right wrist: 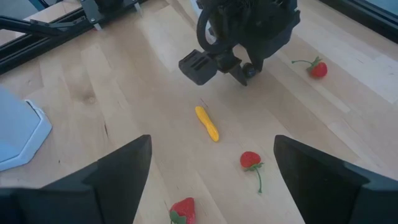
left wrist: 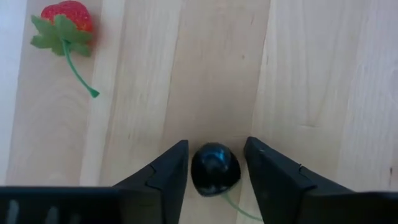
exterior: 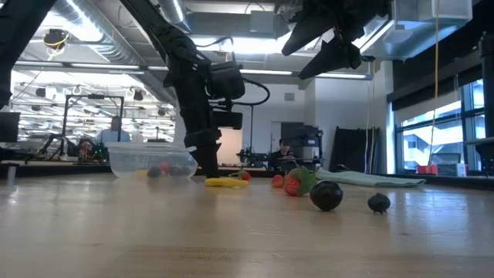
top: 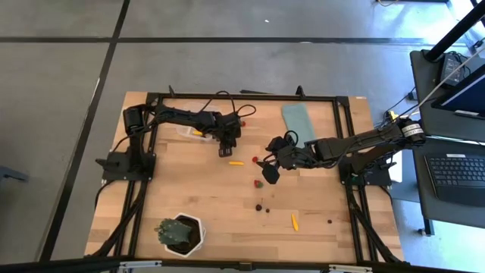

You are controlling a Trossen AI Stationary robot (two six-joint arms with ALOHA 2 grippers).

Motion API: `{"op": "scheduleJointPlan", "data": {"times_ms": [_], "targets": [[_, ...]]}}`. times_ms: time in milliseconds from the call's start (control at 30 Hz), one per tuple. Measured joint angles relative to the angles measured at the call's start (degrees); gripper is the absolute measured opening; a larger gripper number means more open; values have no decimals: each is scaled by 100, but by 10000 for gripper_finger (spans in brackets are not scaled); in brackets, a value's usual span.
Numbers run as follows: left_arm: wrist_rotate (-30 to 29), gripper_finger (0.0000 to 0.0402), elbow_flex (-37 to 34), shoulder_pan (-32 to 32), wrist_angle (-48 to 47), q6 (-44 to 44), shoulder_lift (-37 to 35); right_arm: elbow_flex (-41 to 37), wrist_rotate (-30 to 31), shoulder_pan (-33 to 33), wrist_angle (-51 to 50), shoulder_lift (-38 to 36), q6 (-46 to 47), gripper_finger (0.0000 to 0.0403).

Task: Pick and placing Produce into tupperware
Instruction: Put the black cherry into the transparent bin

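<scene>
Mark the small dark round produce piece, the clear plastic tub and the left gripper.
small dark round produce piece (left wrist: 214,169), left wrist view, its top.
clear plastic tub (exterior: 131,157), low view, side wall.
left gripper (left wrist: 216,167), left wrist view, between fingertips.

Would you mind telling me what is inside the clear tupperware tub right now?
Through the tupperware wall, the low view shows a red piece, something yellow and a darker piece; an exact count is hidden by the blurry plastic.

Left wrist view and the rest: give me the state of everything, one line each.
Left gripper: down at the table, jaws around a dark berry.
Right gripper: open, raised, empty.
Tub: upright, some produce inside.
Lid: flat on the table, off the tub.
Yellow piece: lying loose.
</scene>
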Motion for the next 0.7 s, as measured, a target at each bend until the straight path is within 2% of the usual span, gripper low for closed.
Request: {"op": "scheduleJointPlan", "data": {"times_ms": [233, 633, 700], "targets": [[120, 95, 0, -11, -27, 2, -2, 0, -1, 1, 0, 0, -11, 339], [-24, 96, 1, -67, -69, -202, -97, 0, 1, 1, 0, 0, -2, 339], [-10, 95, 75, -91, -326, -344, -195, 0, -2, 1, 2, 0, -2, 339]]}}
